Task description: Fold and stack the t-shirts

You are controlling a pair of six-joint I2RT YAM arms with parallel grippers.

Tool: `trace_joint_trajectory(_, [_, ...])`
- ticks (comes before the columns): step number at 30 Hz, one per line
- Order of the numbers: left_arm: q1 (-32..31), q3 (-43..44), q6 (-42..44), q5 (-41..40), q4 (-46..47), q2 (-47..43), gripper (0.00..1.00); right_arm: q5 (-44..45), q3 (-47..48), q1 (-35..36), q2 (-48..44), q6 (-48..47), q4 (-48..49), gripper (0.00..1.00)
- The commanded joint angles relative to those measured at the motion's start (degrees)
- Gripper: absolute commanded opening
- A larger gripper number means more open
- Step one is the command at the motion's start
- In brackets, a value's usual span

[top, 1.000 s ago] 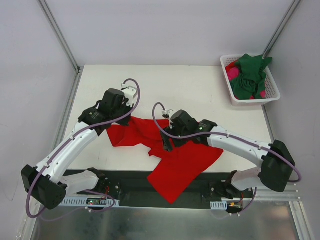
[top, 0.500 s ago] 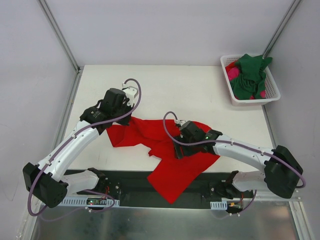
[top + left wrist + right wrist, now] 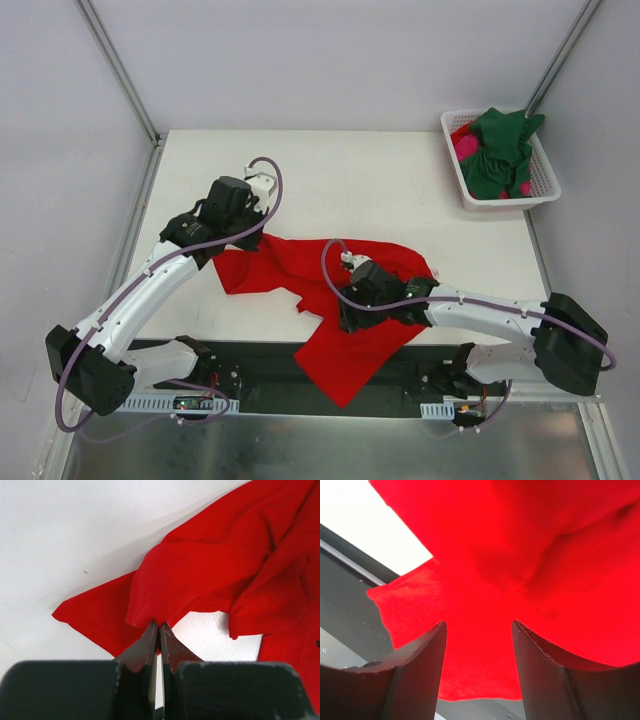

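White table (image 3: 400, 180) holds red shirt (image 3: 285, 262): left gripper (image 3: 159, 625) clamps its far-left edge, right gripper (image 3: 479, 625) gapes over its near part.

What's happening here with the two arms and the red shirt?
The left tool is shut on an edge of the red t-shirt, which lies crumpled on the table, one corner hanging over the near edge. The right tool is low over the shirt's near part with its jaws open, holding nothing. The green t-shirt and pink t-shirt sit in the white basket. Nothing is folded or stacked yet.
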Motion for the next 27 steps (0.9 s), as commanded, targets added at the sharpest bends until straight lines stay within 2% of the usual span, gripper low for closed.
trace_joint_trajectory(1, [0.5,-0.2,1.1,1.0,1.3,-0.5,0.0,1.3,0.8,3.4,3.8,4.3,5.7,0.57])
trace_joint_trajectory(9, [0.5,-1.1,1.3,0.3,1.2,-1.6,0.0,6.0,2.7,5.8,8.0,6.1,6.0,0.54])
trace_joint_trajectory(16, [0.5,-0.8,1.2,0.5,1.3,-1.4,0.0,11.4,2.8,5.8,6.2,6.8,2.6,0.52])
trace_joint_trajectory(27, [0.5,-0.4,1.3,0.6,1.3,-1.2,0.0,10.9,3.6,5.8,8.2,7.0,2.4,0.49])
